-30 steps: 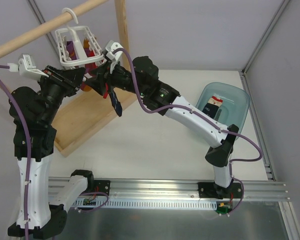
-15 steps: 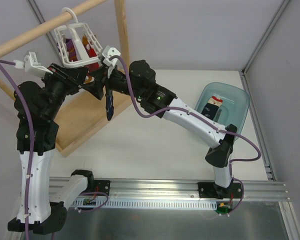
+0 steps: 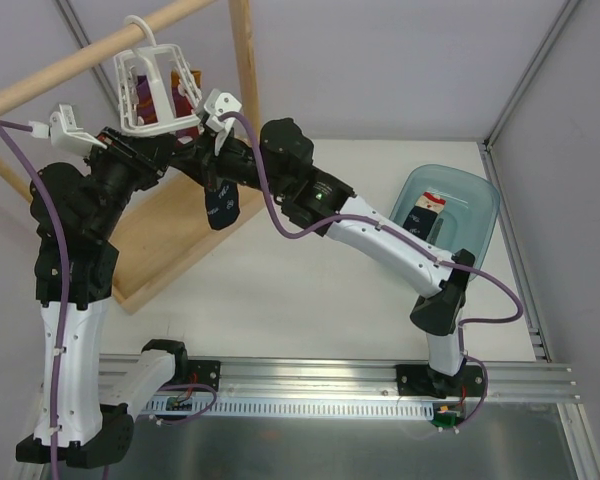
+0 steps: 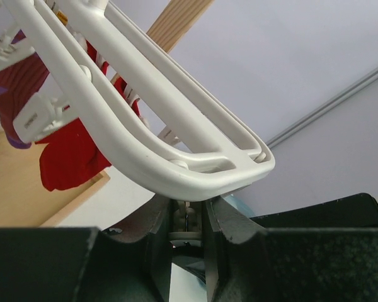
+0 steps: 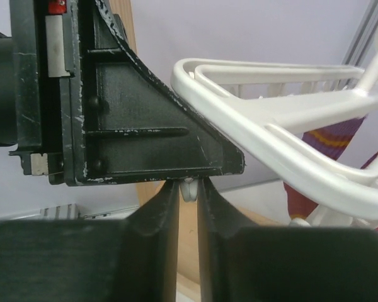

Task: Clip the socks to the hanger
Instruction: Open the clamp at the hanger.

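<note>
Clip work under the hanger (image 5: 283, 150) corner, navy sock (image 3: 220, 206) dangling below.

My right pincer (image 5: 188, 187) is drawn to a narrow slit with a small white clip (image 5: 188, 191) at its mouth; whether it grips that or the sock I cannot tell. Facing it, tips almost touching, my left pincer (image 4: 186, 217) is pinched nearly shut on what looks like the same clip. The hanger frame runs just above both sets of tips. The sock hangs straight down beneath them, long axis vertical. I judge the right arm nearer its top end, so feeding it falls there. Only the overhead view shows the sock; only the wrist views show the clip. A second sock (image 3: 427, 211) lies well behind, back along the right arm, in the tub (image 3: 483, 190).
</note>
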Tool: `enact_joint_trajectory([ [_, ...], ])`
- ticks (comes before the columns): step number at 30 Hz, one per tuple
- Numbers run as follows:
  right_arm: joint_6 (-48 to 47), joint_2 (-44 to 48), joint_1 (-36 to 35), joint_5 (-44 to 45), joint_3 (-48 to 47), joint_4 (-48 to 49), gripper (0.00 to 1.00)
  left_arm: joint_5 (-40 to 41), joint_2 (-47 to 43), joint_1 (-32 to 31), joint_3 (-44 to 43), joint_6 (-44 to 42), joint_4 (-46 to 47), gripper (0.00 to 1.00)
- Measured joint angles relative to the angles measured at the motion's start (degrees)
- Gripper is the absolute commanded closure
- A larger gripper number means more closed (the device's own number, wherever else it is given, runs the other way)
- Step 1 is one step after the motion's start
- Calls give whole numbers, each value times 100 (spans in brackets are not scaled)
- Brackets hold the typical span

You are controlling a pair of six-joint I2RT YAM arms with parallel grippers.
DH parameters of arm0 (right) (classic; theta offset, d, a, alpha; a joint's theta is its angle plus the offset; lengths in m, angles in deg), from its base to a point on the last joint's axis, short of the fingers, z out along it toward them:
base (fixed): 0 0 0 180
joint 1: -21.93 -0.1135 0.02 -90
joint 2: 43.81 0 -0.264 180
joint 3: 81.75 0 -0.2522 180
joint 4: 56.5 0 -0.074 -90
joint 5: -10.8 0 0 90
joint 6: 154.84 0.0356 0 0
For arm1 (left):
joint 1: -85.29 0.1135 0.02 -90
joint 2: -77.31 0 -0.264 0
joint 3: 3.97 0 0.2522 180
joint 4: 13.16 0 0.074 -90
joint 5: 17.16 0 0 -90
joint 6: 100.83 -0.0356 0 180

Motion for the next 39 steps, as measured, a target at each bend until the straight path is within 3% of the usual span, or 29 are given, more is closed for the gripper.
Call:
enact_joint_trajectory([
  [3, -17, 0, -13, -4, -24, -24, 99, 0, -37, 2, 0, -2, -7, 78],
  [4, -17, 0, -17, -7, -26, -24, 99, -2, -42, 0, 0, -4, -2, 69],
  [8, 155, 0, -11, -63, -26, -22, 99, -13, -66, 0, -7, -162, -26, 48],
  [12, 688, 39, 52, -258, 26, -17, 99, -37, -55, 2, -122, -393, -55, 36],
  [15, 1207, 92, 105, -490, 81, -9, 99, -59, -55, 4, -258, -468, -50, 32],
  [26, 3261, 175, 291, -1095, 205, 542, 99, -284, -76, 81, -356, -321, 7, 34],
  [39, 4616, 293, 551, -1521, 713, 1121, 99, -713, -225, 125, -317, -46, 326, 37],
])
